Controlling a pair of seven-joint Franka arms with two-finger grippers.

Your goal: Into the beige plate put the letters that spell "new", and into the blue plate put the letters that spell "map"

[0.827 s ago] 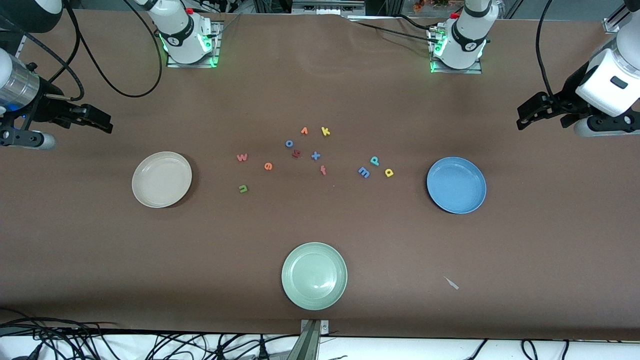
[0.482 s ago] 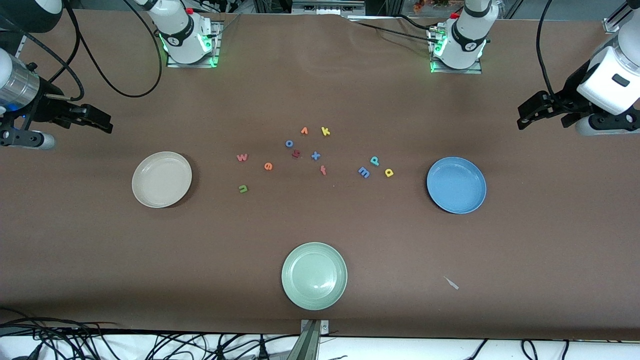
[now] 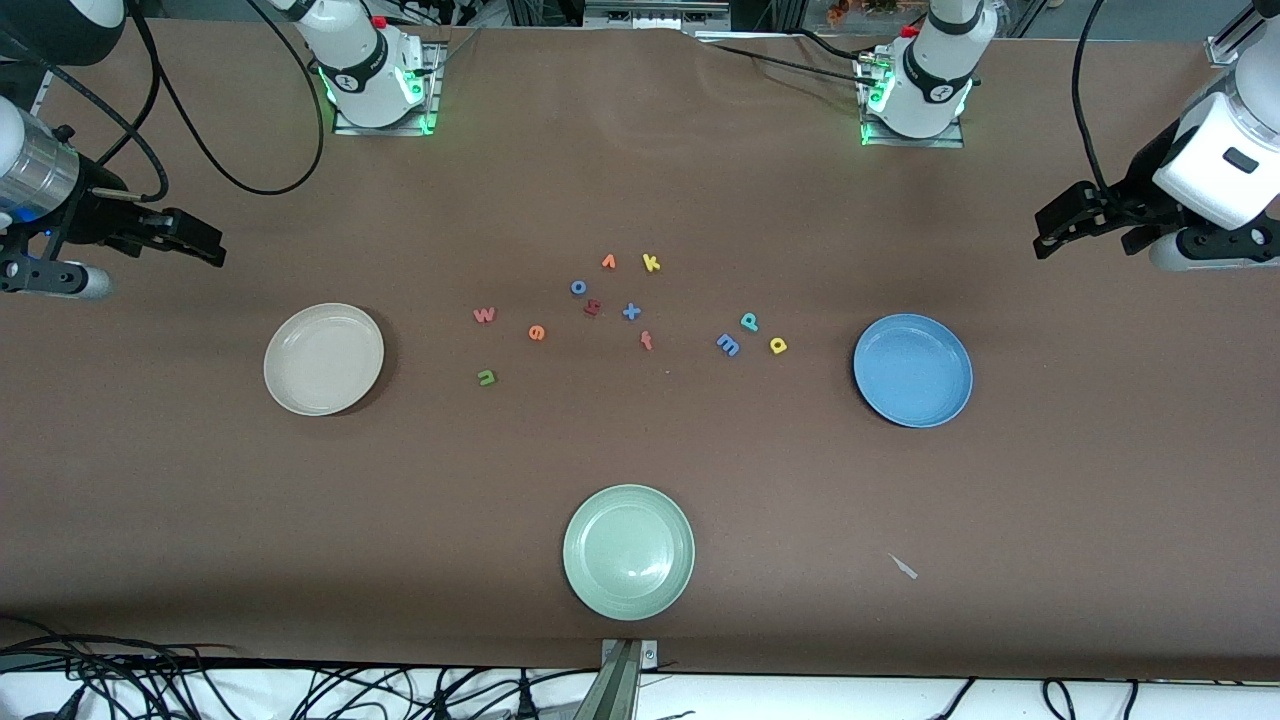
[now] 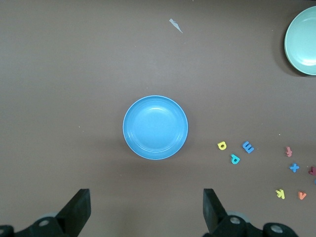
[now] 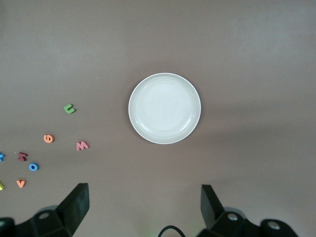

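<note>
Standing at the table, I saw both arms waiting high at its ends with nothing in their claws. The left gripper (image 3: 1045,232) hung over the table's edge at the left arm's end, its fingers (image 4: 79,212) spread wide; the right gripper (image 3: 215,245) hung over the edge at the right arm's end, fingers (image 5: 74,207) just as wide. The blue plate (image 3: 912,370) sat bare toward the left arm's end, the beige plate (image 3: 323,358) bare toward the right arm's end, and a green plate (image 3: 628,551) lay near the middle of the edge closest to the front camera. All the foam letters lay loose on the brown table (image 3: 640,480) between the beige and blue plates. The m (image 3: 728,344), p (image 3: 749,321) and a (image 3: 778,346) were bunched near the blue plate, apart from each other, with the p farthest from the camera. The w (image 3: 484,315), e (image 3: 536,333) and n (image 3: 486,377) lay spread out nearer the beige plate, the n closest to the camera. Around the table's middle sat the others: a yellow k (image 3: 651,263), an orange v (image 3: 608,262), a blue o (image 3: 578,287), a dark red letter (image 3: 592,308), a blue x (image 3: 631,312) and a reddish f (image 3: 647,341). A pale scrap (image 3: 904,567) lay near the camera-side edge, toward the left arm's end.
</note>
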